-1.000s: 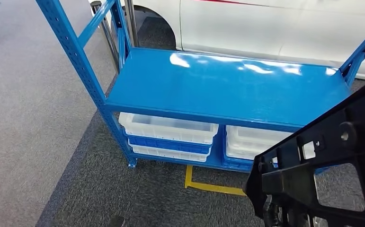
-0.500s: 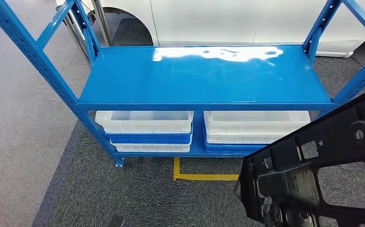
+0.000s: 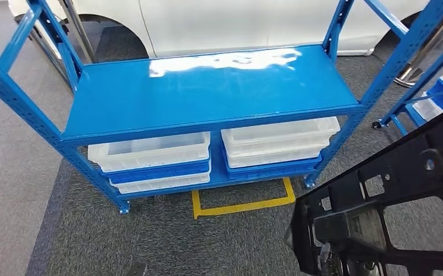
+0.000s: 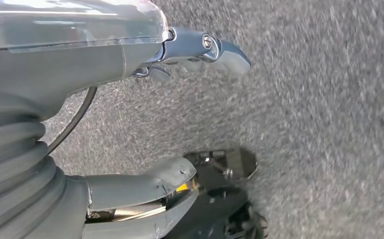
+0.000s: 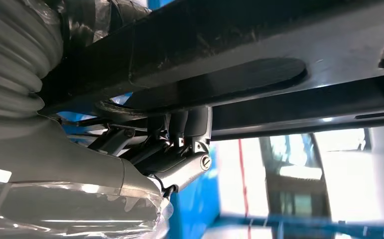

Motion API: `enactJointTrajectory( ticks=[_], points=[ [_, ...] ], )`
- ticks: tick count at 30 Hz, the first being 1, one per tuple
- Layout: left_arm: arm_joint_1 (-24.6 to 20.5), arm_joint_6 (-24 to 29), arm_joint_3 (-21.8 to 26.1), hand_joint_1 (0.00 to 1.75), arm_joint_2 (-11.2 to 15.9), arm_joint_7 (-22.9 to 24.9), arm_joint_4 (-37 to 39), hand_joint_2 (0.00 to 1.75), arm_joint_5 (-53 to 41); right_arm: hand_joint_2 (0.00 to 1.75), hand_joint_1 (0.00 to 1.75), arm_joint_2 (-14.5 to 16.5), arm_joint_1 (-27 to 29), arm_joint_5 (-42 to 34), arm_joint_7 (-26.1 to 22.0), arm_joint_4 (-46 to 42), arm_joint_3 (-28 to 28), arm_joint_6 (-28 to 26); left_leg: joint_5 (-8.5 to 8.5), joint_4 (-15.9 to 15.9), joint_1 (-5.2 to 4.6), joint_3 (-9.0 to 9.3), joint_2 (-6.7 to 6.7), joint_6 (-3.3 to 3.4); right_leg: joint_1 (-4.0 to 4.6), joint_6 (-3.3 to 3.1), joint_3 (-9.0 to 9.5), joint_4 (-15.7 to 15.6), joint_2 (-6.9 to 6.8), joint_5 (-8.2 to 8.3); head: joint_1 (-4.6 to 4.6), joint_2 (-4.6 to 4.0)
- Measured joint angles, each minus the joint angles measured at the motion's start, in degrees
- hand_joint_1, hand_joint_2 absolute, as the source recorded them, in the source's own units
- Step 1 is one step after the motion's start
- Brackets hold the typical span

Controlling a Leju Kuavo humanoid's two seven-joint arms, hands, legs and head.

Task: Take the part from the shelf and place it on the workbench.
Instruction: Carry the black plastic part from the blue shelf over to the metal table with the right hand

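The part [image 3: 391, 213] is a large black plastic frame with cut-outs, filling the lower right of the head view in front of the shelf. In the right wrist view my right hand [image 5: 175, 149] grips it, fingers curled up against the black part [image 5: 259, 59] that runs overhead. My left hand [image 4: 70, 74] hangs over grey carpet with thumb and fingers apart and nothing between them. The blue metal shelf [image 3: 207, 98] stands ahead with its top board bare.
Two stacks of white and blue bins [image 3: 150, 152] [image 3: 279, 138] sit on the shelf's lower level. Yellow tape [image 3: 242, 206] marks the carpet before it. A white car [image 3: 236, 23] is behind. Another blue rack [image 3: 431, 98] stands at the far right.
The whole picture has shifted as the camera turned: the shelf now sits further left and the rack at the right has come into view. The black part stays at lower right.
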Motion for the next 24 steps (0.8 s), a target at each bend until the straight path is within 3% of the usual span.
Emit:
enactJointTrajectory(
  ticks=[1,3,5,8,10,12,14,15,16,17,19,21,23,24],
  points=[
    [0.0,0.0,0.0,0.0,0.0,0.1,0.0,1.75,0.0,1.75,1.75,0.0,0.2,0.0,0.0,0.1,-0.1,-0.1,-0.2,0.3,0.11,-0.1,0.7,-0.25,-0.22,0.26,1.19,-2.2,-0.41,1.62,0.01,0.01],
    [-0.1,-0.2,0.0,0.0,0.0,0.3,0.0,1.75,0.0,1.75,1.75,0.0,0.3,-0.1,-0.2,0.1,-0.1,-0.2,-0.77,1.1,0.22,-0.27,1.84,-1.02,-0.28,0.41,5.04,-9.4,-2.09,4.75,0.01,0.01],
    [-0.2,-0.5,0.1,0.0,0.0,0.7,0.0,1.75,0.0,1.75,1.75,0.0,0.3,-0.2,-0.5,0.3,-0.1,-0.3,-1.3,1.7,0.08,-0.33,2.69,-1.86,0.06,-0.39,6.89,-13.2,-3.02,5.61,-0.05,0.0],
    [-0.4,-1.1,0.1,0.0,0.1,1.0,0.0,1.75,-0.1,1.75,1.75,0.0,0.3,-0.6,-0.8,1.1,-0.1,-0.5,-1.51,1.9,0.05,-0.09,3.65,-2.71,0.35,-1.83,6.53,-13.3,-1.79,5.74,-0.09,0.0],
    [-0.4,-1.3,0.1,0.0,0.2,0.8,0.0,1.75,-0.3,1.75,1.75,0.1,0.2,-0.8,-1.3,1.6,-0.1,-0.7,-3.32,3.9,0.26,-0.82,2.06,-3.22,0.15,-2.65,6.27,-13.6,-0.92,6.2,-0.09,0.0],
    [-0.3,-1.5,0.1,0.0,0.2,0.5,0.0,1.75,-0.5,1.75,1.75,0.2,0.0,-1.0,-1.9,2.0,-0.1,-1.0,-7.34,10.3,0.36,-3.5,-0.63,-3.43,0.18,-3.27,5.87,-13.7,0.05,6.6,-0.11,0.0],
    [0.0,-1.5,0.1,0.0,0.2,0.3,0.0,1.75,-0.7,1.75,1.75,0.3,0.0,-1.1,-2.2,2.4,-0.1,-1.4,-10.21,17.3,0.34,-6.61,-1.69,-3.28,0.43,-3.55,5.52,-13.6,1.23,6.8,-0.11,0.01],
    [0.0,-1.5,0.1,0.0,0.2,0.2,0.0,1.75,-0.8,1.75,1.75,0.3,0.0,-1.2,-2.2,2.5,-0.1,-1.6,-10.06,18.6,0.32,-7.16,-1.82,-3.1,0.57,-3.6,5.43,-13.5,1.94,6.86,-0.11,0.01],
    [0.1,-1.5,0.1,0.0,0.2,0.2,0.0,1.75,-0.9,1.75,1.75,0.3,0.1,-1.2,-2.3,2.5,-0.1,-1.7,-8.76,17.6,0.29,-6.67,-1.98,-2.83,0.68,-3.61,5.41,-13.5,2.67,6.89,-0.11,0.01],
    [0.1,-1.5,0.1,0.0,0.2,0.1,0.0,1.75,-1.1,1.75,1.75,0.3,0.2,-1.2,-2.3,2.6,-0.1,-1.8,-6.67,14.7,0.22,-5.32,-2.49,-2.45,0.78,-3.59,5.45,-13.4,3.44,6.91,-0.11,0.0],
    [0.1,-1.4,0.1,0.0,0.4,0.1,0.0,1.75,-1.2,1.75,1.75,0.4,0.3,-1.2,-2.4,2.6,-0.1,-2.1,-2.92,7.2,0.13,-2.13,-5.61,-1.5,0.83,-3.38,5.37,-13.2,4.8,7.02,-0.08,0.0],
    [0.1,-1.3,0.1,0.0,0.6,0.1,0.0,1.75,-1.3,1.75,1.75,0.4,0.6,-1.2,-2.4,2.6,-0.1,-2.5,-1.87,3.3,0.01,-0.59,-7.78,-1.09,0.6,-2.76,4.79,-13.1,6.14,7.38,-0.1,0.0],
    [0.0,-1.3,0.1,0.0,0.6,0.2,0.0,1.75,-1.3,1.75,1.75,0.4,1.0,-1.2,-2.4,2.7,-0.1,-2.8,-1.75,2.3,0.1,-0.3,-6.69,-1.09,0.39,-1.88,4.16,-13.1,7.29,7.88,-0.14,0.0],
    [0.0,-1.3,0.1,0.0,0.6,0.2,0.0,1.75,-1.4,1.75,1.75,0.4,1.2,-1.2,-2.4,2.7,-0.1,-2.9,-1.47,1.9,0.22,-0.2,-5.9,-0.97,0.45,-1.53,3.86,-12.9,6.5,7.79,-0.1,0.0]
  ],
)
